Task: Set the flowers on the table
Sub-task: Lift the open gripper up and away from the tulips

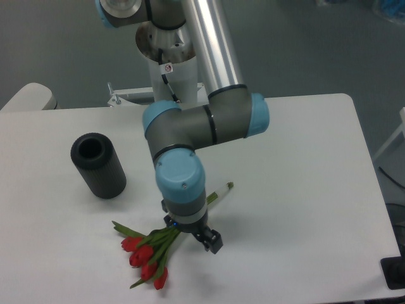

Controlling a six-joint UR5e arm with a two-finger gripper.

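The flowers [147,256], a small bunch of red tulip buds on green stems, lie flat on the white table [304,158] near its front edge. Their buds point front-left, and the stem end [223,188] reaches back-right past the arm. My gripper [191,233] points down over the stems just right of the buds. One black fingertip [213,242] shows to the right of the stems, and the wrist largely hides the other. The jaws look spread wide, with nothing gripped between them.
A black cylinder [98,166] stands upright at the left of the table, open end facing up. The arm's base post [171,69] stands behind the far edge. A dark object [393,273] sits past the front right corner.
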